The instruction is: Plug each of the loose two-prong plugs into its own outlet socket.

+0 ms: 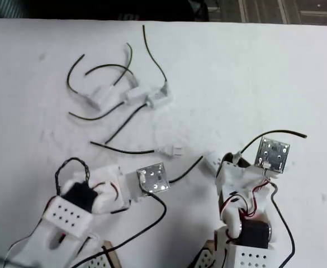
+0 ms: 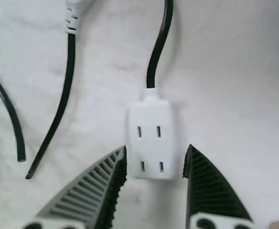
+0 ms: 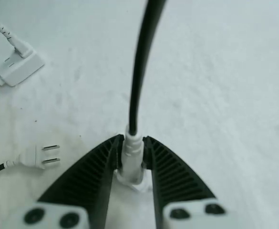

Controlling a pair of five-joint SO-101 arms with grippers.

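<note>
Left wrist view puts the left hand (image 2: 156,149) with its fingers apart, one on each side of the near end of a white outlet (image 2: 151,138) lying flat on the worktop (image 2: 234,71). The outlet has two pairs of slots, four in all, every one bare. Its cable (image 2: 157,47) leaves from the end farthest from the hand. Two more black cables lie off to one side of the hand. One (image 2: 68,71) runs to a ribbed white end, and the other (image 2: 10,109) stops at a cut tip.

In the right wrist view the right hand (image 3: 132,139) is clamped on one white plug (image 3: 132,160). The plug's lead (image 3: 141,62) runs straight out ahead of the fingers.

Near that hand, to its left and not touching it, one loose plug (image 3: 32,157) lies flat with its two prongs pointing toward the hand. Farther ahead on the same side is a second outlet (image 3: 15,69). A far plug (image 3: 22,47) looks seated in it, though the angle leaves that unsure.

In the high view the loose plug's own cord (image 1: 124,149) stretches across the worktop ahead of the left hand. It lies between that hand and a cluster (image 1: 132,96) of about three white pieces. Black cables curl out from the cluster, well beyond both hands.
</note>
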